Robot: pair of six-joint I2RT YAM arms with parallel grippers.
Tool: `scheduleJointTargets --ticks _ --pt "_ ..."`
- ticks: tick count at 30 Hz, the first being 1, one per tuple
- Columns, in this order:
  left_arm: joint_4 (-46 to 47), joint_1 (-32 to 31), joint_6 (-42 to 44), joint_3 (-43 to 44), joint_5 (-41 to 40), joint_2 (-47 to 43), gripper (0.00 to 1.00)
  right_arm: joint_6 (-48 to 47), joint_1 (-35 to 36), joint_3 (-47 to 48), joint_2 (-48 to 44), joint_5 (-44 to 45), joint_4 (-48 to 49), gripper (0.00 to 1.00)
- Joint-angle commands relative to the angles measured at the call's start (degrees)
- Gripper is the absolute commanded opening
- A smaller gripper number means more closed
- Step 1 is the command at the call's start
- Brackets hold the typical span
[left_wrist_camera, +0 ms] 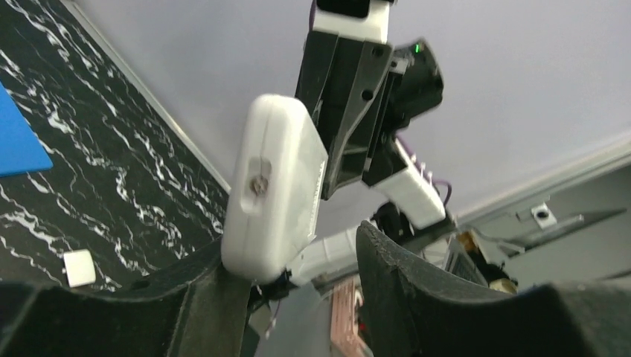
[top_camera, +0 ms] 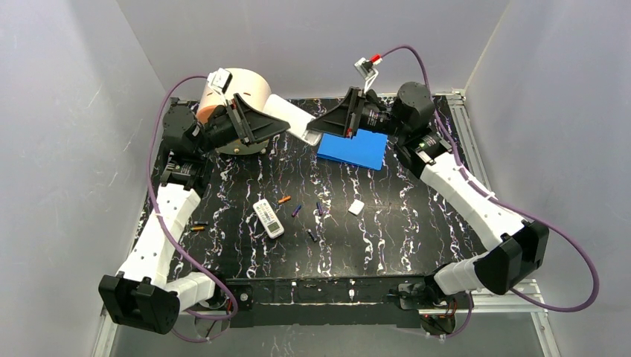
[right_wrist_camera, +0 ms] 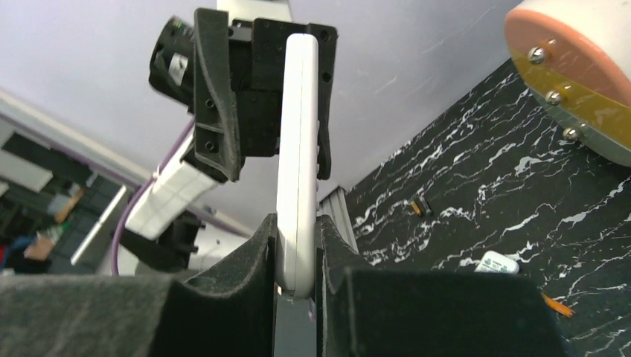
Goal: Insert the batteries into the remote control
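A long white remote control (top_camera: 290, 113) hangs in the air at the back of the table, between the two grippers. My right gripper (right_wrist_camera: 296, 230) is shut on its end, both pads flat against its faces (right_wrist_camera: 298, 149). My left gripper (left_wrist_camera: 294, 245) is open around the other end: the remote control (left_wrist_camera: 275, 186) leans on one finger (left_wrist_camera: 201, 290), and the other finger (left_wrist_camera: 402, 282) stands clear of it. Batteries lie on the black mat: an orange one (top_camera: 283, 199), purple ones (top_camera: 296, 210) (top_camera: 320, 207), a dark one (top_camera: 311, 234) and an orange one (top_camera: 197, 227) at the left.
A smaller remote with buttons (top_camera: 268, 218) lies mid-mat. A small white piece (top_camera: 356, 207) sits to its right. A blue pad (top_camera: 353, 149) lies under the right gripper (top_camera: 318, 126). A peach-coloured roll (top_camera: 238, 91) stands behind the left gripper (top_camera: 277, 119). Grey walls enclose three sides.
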Motion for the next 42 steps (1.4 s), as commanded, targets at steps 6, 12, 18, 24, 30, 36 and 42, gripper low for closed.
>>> scheduleJointTargets --ticks 6,12,18,24,30,36,42 --pt "-4.99 0.01 5.75 2.17 14.99 0.06 0.47 -14.33 0.13 7.42 3.13 -16.09 -15.29 0.01" --pt "-5.86 -0.15 6.76 0.47 16.21 0.22 0.34 -16.62 0.08 8.35 4.11 -15.89 -19.67 0.01" --pt "-6.38 -0.51 7.44 -0.03 17.26 1.11 0.27 -16.80 0.15 9.13 4.90 -17.74 -19.43 0.01" --pt "-6.47 -1.37 8.23 1.35 17.20 2.42 0.22 -17.18 0.08 8.95 5.34 -18.49 -19.48 0.01" --pt "-6.38 -1.44 11.78 0.86 15.47 1.12 0.00 -17.71 0.08 8.76 4.59 -17.41 -19.20 0.35" --pt "-7.94 -1.39 19.47 -0.55 9.33 -1.44 0.00 -18.52 -0.63 3.34 -1.87 -6.67 -15.92 0.80" --pt "-8.98 -1.39 30.90 -6.44 3.65 -6.41 0.00 -17.95 -1.52 -5.84 -11.02 11.97 -13.87 0.88"
